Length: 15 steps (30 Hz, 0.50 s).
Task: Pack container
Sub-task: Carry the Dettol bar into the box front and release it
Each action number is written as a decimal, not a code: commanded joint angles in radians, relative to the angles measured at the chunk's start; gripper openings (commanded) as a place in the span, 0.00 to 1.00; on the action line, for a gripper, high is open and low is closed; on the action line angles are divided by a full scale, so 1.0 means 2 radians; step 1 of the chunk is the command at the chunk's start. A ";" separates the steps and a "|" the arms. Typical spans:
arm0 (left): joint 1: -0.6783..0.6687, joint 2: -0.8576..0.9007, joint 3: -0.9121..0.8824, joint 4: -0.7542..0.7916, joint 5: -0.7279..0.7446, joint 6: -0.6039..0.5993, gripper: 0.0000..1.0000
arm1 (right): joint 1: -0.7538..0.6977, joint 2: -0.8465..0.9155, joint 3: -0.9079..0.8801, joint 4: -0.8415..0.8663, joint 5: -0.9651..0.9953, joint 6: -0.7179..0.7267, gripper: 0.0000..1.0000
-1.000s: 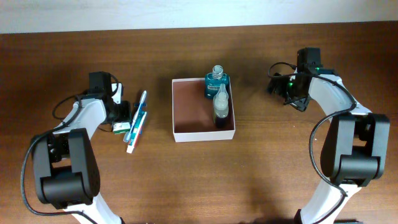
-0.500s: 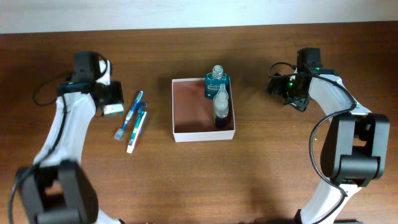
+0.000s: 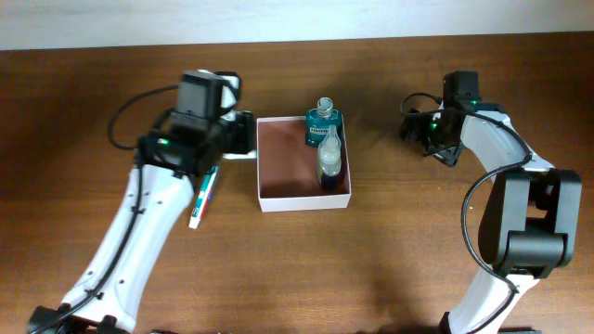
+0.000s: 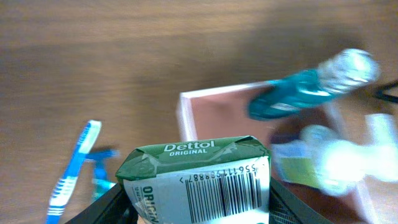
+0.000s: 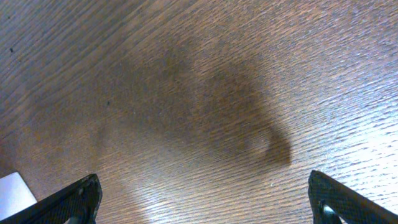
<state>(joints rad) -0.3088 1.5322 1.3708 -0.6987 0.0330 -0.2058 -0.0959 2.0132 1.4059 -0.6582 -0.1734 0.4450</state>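
Soap is what my left gripper (image 3: 238, 137) has: a green and white Dettol bar (image 4: 198, 177) in its wrapper, clamped between both fingers with the barcode side facing the wrist camera. I hold it above the wood, just beside the left wall of the container (image 3: 281, 165), near that wall's far end. The container sits at the middle of the table (image 3: 390, 250), its reddish-brown floor bare on the left side. Along its right wall are a teal bottle (image 3: 323, 122) in the far corner and a clear bottle (image 3: 329, 158) just in front of it. A blue toothbrush (image 4: 73, 167) lies on the table to the left of the container, with a white tube (image 3: 199, 202) beside it, partly under my arm. My right gripper (image 5: 204, 190) hangs well to the right of the container, jaws spread wide over bare wood, nothing between them
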 commanded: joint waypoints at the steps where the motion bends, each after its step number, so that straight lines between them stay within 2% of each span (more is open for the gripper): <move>1: -0.038 0.020 0.004 0.007 -0.003 -0.062 0.12 | -0.002 0.004 -0.001 0.000 0.005 -0.002 0.99; 7: -0.079 0.076 0.004 0.009 -0.003 -0.062 0.13 | -0.002 0.004 -0.001 0.000 0.005 -0.002 0.99; 11: -0.083 0.105 0.004 0.025 0.009 -0.088 0.13 | -0.002 0.004 -0.001 0.000 0.005 -0.002 0.99; 15: -0.083 0.118 0.004 0.030 0.015 -0.088 0.13 | -0.002 0.004 -0.001 0.000 0.005 -0.002 0.99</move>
<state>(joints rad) -0.4747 1.7557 1.3708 -0.6460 0.0433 -0.3511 -0.0959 2.0132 1.4059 -0.6582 -0.1734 0.4450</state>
